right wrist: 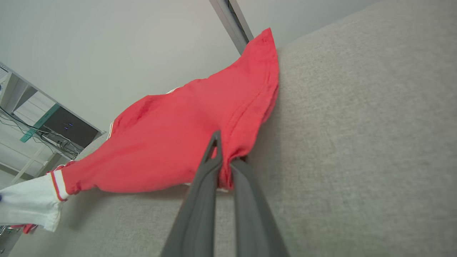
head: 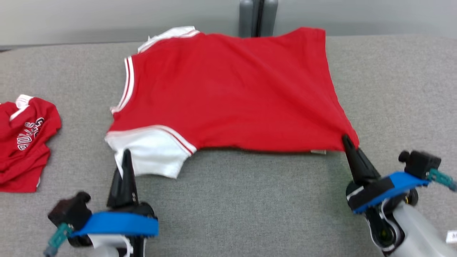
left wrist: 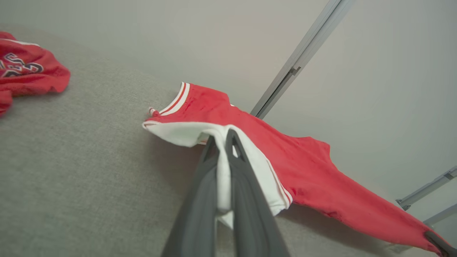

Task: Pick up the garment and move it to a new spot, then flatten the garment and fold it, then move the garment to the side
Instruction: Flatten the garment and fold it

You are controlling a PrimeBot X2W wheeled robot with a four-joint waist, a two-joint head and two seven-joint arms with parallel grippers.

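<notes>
The garment (head: 228,92) is a red shirt with white sleeves and white trim, stretched out above the grey table between my two grippers. My left gripper (head: 125,157) is shut on its white sleeve (left wrist: 221,178) at the near left. At the near right my right gripper (head: 347,140) is shut on the red hem corner (right wrist: 225,175). The near edge hangs lifted and casts a shadow on the table. The far edge of the garment (right wrist: 264,53) rests at the table's back edge.
A second red shirt (head: 23,142) with lettering lies crumpled at the table's left edge, also visible as the red shirt (left wrist: 25,69) in the left wrist view. A grey post (head: 257,17) stands behind the grey felt table (head: 250,200).
</notes>
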